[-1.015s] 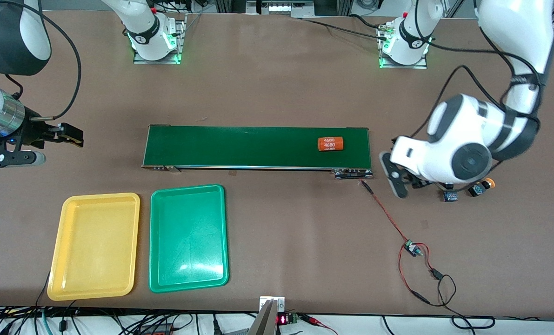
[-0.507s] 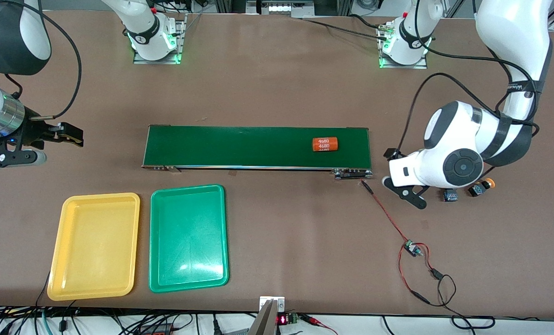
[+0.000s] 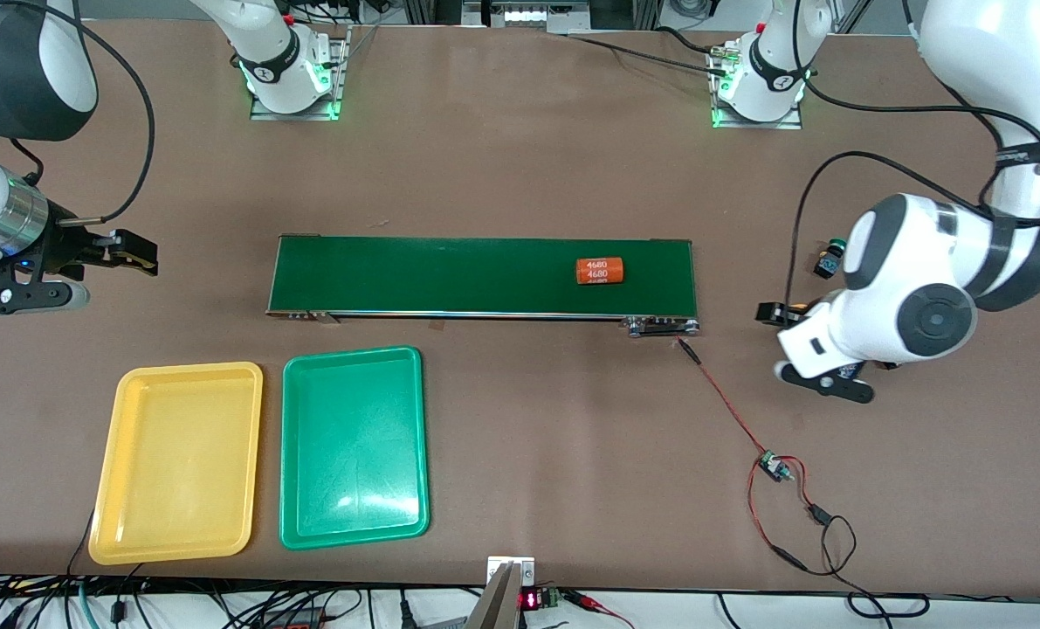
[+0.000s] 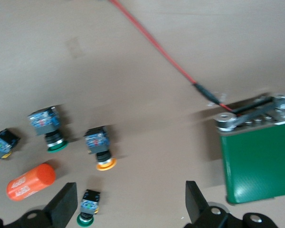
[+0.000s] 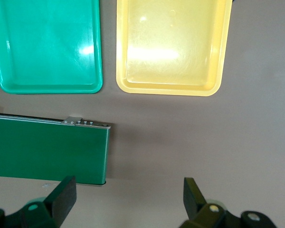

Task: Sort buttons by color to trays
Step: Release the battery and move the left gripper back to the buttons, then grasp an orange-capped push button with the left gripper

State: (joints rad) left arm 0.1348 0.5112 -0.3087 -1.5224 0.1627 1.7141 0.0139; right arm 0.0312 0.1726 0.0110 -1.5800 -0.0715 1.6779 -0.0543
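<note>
Your right gripper [image 5: 128,202] hangs over the bare counter [image 3: 520,175] at the right arm's end; its fingers [image 5: 64,194] are spread wide with nothing in them. Seen from between those fingers, the conveyor belt [image 5: 47,149] ends close by, and the green tray [image 5: 45,45] and yellow tray [image 5: 173,45] lie side by side past it, both bare inside.

On the belt, toward the left arm's end, rests an orange cylinder [image 3: 600,270] with white print.

Your left gripper [image 4: 130,206] hovers over the buttons at the left arm's end, fingers [image 4: 66,202] fully apart and holding nothing. One green-capped button [image 4: 88,206] sits just beside one finger. An orange-capped button [image 4: 100,148] lies a little farther out, with another green-capped button [image 4: 48,128] and a second orange-capped button [image 4: 1,145] near it. A second orange cylinder [image 4: 31,181] lies among them.
</note>
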